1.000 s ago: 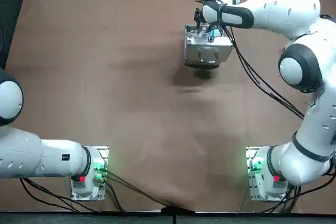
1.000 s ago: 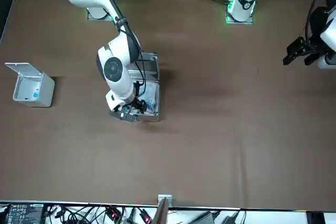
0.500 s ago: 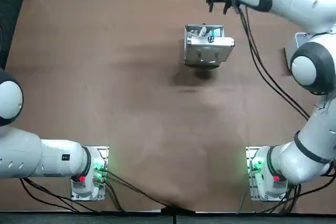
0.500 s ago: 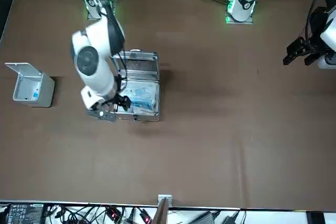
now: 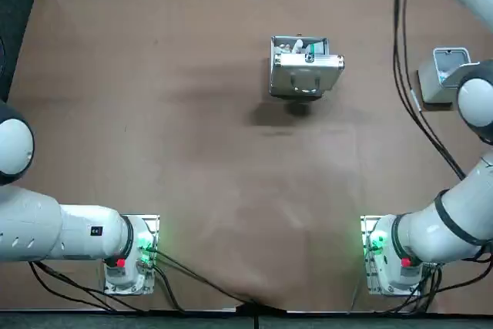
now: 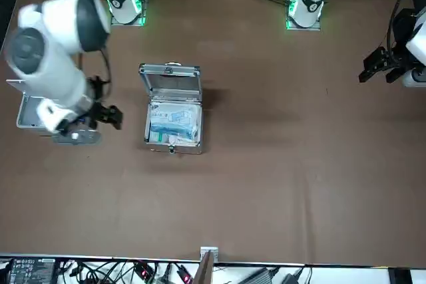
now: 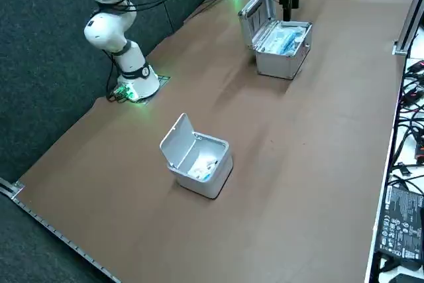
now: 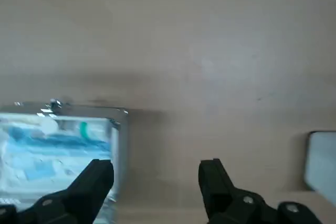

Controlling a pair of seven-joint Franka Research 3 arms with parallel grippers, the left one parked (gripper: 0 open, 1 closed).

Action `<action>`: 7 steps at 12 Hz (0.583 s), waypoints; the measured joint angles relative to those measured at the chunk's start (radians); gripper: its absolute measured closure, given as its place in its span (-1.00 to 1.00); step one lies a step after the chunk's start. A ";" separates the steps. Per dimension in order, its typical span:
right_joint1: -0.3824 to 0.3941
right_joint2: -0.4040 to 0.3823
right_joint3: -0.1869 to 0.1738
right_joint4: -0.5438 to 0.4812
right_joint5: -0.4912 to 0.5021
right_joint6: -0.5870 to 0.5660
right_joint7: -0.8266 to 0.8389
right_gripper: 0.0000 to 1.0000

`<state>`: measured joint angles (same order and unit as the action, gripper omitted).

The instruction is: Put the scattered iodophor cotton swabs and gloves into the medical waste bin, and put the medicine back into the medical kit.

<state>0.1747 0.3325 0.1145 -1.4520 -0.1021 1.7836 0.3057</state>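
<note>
The right claw is released: in the wrist view its two dark fingers stand well apart with only bare table between them. In the front view it hangs at the left of the frame, above the table, between the metal case at centre-left and the small white bin at the far left edge, touching neither. The case lies open, lid upright, with blue-and-white packets inside. The bin's lid is tipped up too, and white and blue scraps sit inside it.
</note>
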 joint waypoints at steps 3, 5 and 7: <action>-0.117 -0.090 -0.001 0.001 0.028 -0.089 -0.268 -1.00; -0.150 -0.136 -0.001 0.001 0.029 -0.145 -0.343 -1.00; -0.170 -0.178 -0.001 0.000 0.029 -0.190 -0.371 -1.00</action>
<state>0.0044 0.1550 0.1135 -1.4519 -0.0726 1.5932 -0.0657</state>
